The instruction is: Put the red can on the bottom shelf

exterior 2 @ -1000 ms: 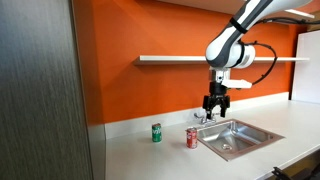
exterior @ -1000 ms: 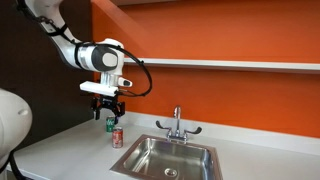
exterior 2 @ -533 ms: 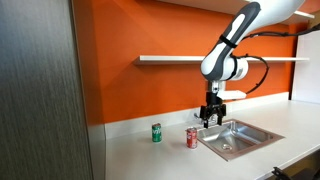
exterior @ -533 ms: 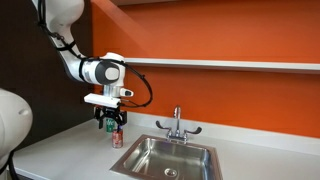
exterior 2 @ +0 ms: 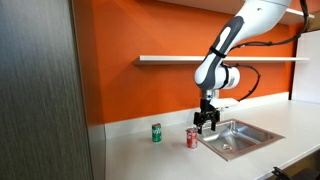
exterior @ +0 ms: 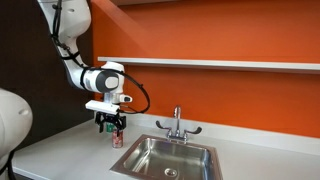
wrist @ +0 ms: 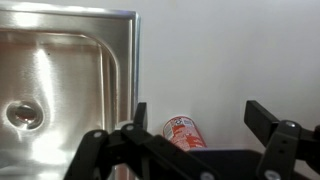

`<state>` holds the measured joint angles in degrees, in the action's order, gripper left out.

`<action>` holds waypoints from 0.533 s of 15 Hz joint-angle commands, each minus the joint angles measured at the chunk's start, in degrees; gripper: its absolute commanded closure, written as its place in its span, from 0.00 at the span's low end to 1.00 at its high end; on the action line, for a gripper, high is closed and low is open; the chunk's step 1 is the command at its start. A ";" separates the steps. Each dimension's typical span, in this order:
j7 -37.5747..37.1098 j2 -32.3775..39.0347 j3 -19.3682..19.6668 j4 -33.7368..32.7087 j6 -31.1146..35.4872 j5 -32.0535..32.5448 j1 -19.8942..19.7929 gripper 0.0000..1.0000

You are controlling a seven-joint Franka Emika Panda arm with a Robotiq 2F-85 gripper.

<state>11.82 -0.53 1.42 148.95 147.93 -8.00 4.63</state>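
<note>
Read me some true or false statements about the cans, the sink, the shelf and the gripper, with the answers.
1. The red can stands upright on the counter beside the sink. True.
2. The gripper is shut on the red can. False: the wrist view shows its fingers spread apart above the can, not touching it.
3. The green can sits in the sink. False: it stands on the counter, farther from the sink than the red can.
4. The bottom shelf runs along the orange wall above the counter. True.

red can [exterior 2: 192,138]: on counter [exterior 2: 140,160], beside sink [exterior 2: 245,136] | pincer [exterior 2: 207,125]: above can | bottom shelf [exterior 2: 180,59]: overhead
</note>
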 commanded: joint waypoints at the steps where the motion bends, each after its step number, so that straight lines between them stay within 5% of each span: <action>1: 1.11 3.92 -1.60 -1.35 3.26 -1.38 -0.87 0.00; 8: 1.60 9.10 -3.83 -1.61 8.36 -2.29 -1.49 0.00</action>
<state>11.82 6.18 -0.30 148.37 153.31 -8.30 4.58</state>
